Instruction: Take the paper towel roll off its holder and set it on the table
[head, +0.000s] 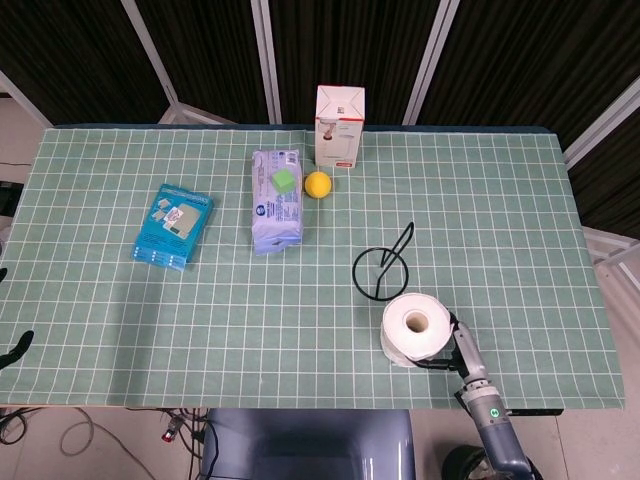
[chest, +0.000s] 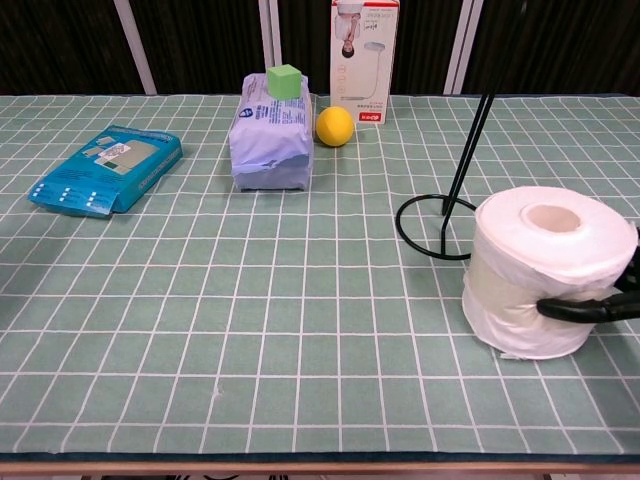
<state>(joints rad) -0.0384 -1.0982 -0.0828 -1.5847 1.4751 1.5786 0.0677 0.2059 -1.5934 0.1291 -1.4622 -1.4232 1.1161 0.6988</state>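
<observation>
Setting-down step, by the look of it: paper towel roll (chest: 548, 270) already off the holder (head: 382, 272), standing upright on the table (head: 200, 310) just in front of the wire ring base, near the front edge. Right hand (chest: 600, 303) wrapped around the roll's side, dark fingers (chest: 570, 310) curled against the paper in the chest view, so a hold on the roll and on nothing else; whether any weight still hangs from the hand, impossible to tell. Left hand (head: 17, 348) only a dark sliver at the far left edge, well apart from everything; fingers not readable, so no telling open or closed. Next move, as a judgement: loosen the fingers and draw the hand back sideways without dragging or tipping the roll, keeping clear of the slanted holder rod. Count: one roll, one holder, one blue packet (head: 173, 226), one wipes pack (head: 276, 200) with one green cube (head: 285, 180) on top, one yellow ball (head: 318, 184), one white box (head: 340, 126).
</observation>
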